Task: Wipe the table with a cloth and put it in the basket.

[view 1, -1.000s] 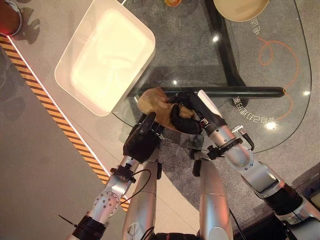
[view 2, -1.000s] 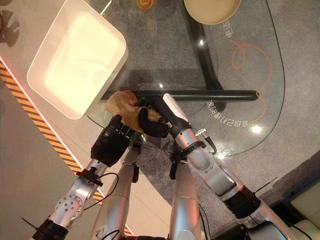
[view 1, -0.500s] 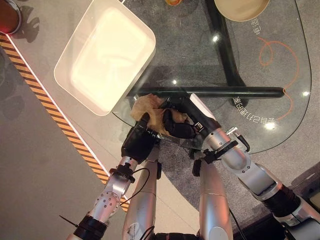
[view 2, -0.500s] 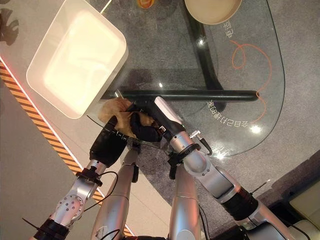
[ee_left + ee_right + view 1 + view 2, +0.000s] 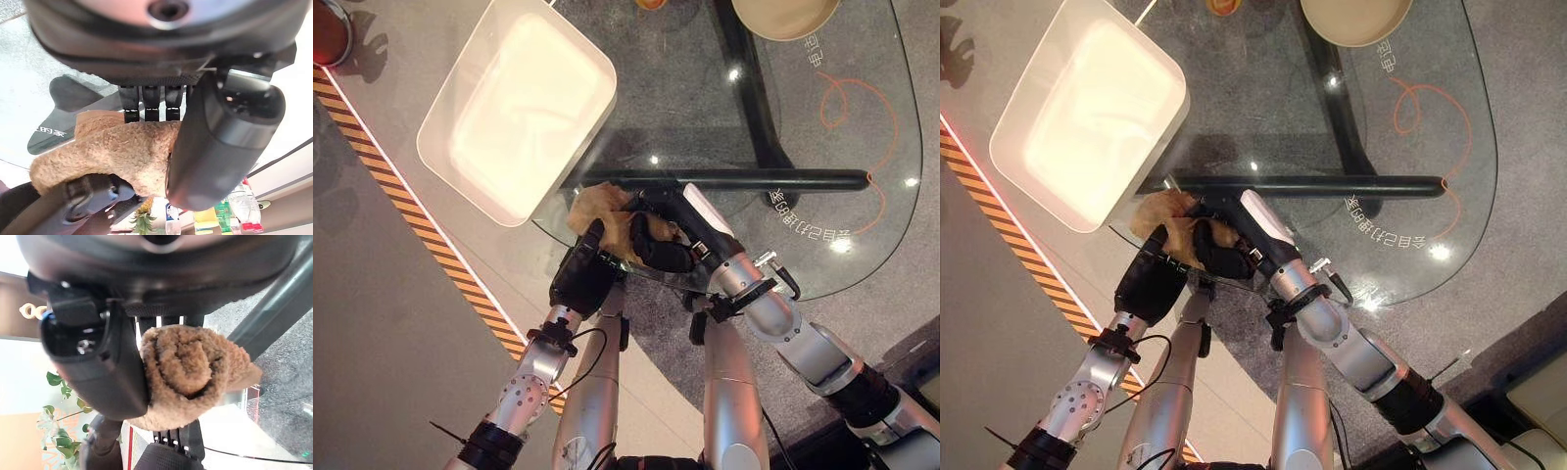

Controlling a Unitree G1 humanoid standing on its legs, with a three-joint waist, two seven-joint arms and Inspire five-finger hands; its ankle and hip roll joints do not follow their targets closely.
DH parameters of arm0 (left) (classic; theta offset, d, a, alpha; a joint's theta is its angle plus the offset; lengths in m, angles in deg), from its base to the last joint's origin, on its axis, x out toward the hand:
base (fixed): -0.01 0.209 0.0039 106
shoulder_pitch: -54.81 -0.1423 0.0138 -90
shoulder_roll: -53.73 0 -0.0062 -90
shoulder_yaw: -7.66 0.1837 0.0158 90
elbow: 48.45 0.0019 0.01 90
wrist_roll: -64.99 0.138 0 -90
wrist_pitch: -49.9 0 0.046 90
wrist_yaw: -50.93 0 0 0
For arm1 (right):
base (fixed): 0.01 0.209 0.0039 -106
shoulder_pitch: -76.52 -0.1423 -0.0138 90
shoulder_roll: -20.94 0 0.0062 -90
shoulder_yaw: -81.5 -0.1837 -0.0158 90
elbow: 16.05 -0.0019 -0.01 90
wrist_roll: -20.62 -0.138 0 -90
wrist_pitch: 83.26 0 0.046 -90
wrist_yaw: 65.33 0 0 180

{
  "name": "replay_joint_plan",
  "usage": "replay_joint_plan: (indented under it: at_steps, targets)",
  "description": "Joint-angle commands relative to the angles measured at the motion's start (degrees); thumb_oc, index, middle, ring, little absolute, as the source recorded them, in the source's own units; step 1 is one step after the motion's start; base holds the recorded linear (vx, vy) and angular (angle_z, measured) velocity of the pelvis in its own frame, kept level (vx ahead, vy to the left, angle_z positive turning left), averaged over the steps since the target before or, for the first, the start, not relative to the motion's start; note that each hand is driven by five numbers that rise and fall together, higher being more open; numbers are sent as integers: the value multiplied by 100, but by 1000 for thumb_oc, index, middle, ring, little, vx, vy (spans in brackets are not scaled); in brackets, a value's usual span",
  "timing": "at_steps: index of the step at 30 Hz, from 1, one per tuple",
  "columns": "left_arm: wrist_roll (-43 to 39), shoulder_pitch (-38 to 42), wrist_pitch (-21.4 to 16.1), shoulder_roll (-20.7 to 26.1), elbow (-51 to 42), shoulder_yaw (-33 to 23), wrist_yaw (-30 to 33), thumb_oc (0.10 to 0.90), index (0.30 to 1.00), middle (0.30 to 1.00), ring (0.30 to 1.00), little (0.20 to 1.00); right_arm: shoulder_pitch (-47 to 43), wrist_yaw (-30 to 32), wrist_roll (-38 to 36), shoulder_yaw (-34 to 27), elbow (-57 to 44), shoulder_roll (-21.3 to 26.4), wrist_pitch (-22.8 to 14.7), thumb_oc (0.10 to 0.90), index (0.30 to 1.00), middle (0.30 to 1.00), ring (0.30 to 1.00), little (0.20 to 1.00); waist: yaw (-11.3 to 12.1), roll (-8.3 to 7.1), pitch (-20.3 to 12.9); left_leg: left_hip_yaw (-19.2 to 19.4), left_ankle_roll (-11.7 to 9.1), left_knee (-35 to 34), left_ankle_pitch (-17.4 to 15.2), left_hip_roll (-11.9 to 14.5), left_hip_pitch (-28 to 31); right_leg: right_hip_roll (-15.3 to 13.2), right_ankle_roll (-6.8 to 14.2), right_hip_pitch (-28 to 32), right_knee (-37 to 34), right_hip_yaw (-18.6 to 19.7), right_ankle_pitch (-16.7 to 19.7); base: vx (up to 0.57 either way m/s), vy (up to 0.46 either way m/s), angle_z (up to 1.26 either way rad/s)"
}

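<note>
Glass table [image 5: 822, 147] fills the upper right of the head views, its rounded near-left edge sitting about 7 o'clock from the table's centre; that edge is where both hands meet, which reads as the cloth being worked at the rim closest to the bin. White basket [image 5: 519, 103] sits on the table at roughly 10 o'clock from the hands, just beside the table edge, so I'd judge the drop-off is a short reach up and left. A tan bowl [image 5: 783, 15] sits at 12 o'clock on the far side, well apart from the action. Right hand [image 5: 661, 240] comes in from 4 o'clock and is clenched around the cloth [image 5: 607, 220]; its wrist view shows thumb and fingers wrapped round a rolled bundle. Left hand [image 5: 582, 274] comes up from 7 o'clock, and its wrist view shows thumb and fingers pinching the same cloth from the other side. Looks like a handover or a two-hand bunch-up; can't tell which. Cloth is tan-brown, fuzzy terry, crumpled into a thick roll, held above the table's edge between the two hands.
</note>
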Motion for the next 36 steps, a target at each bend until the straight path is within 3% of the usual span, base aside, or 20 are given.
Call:
replay_joint_plan:
  at_steps: [1, 18, 36]
  targets:
    - [111, -26, 103, -146, -1132, 114, -596, 100, 300, 300, 300, 200, -139, 464, 327, -167, -644, -78, -371, 800, 900, 900, 900, 900, 73, -98, -158, 684, 352, 694, -731, -302, -57, 440, 62, 159, -989, -11, 799, 0, 0, 0]
    - [100, -294, 103, -117, -1215, -109, -764, 100, 300, 300, 300, 200, 411, 1319, 653, -1030, -919, 30, -448, 800, 900, 900, 900, 900, -21, -169, -158, 784, 352, 677, -792, -220, -1, 486, 97, 177, -971, 39, 793, 0, 0, 0]
    - [138, -517, 70, -27, -1247, -338, -933, 100, 300, 300, 300, 200, 982, 1892, 500, -1696, -1043, 195, -568, 800, 900, 900, 900, 900, -88, -252, -158, 867, 341, 640, -837, -151, 42, 518, 127, 211, -986, 79, 772, 1, 0, -1]
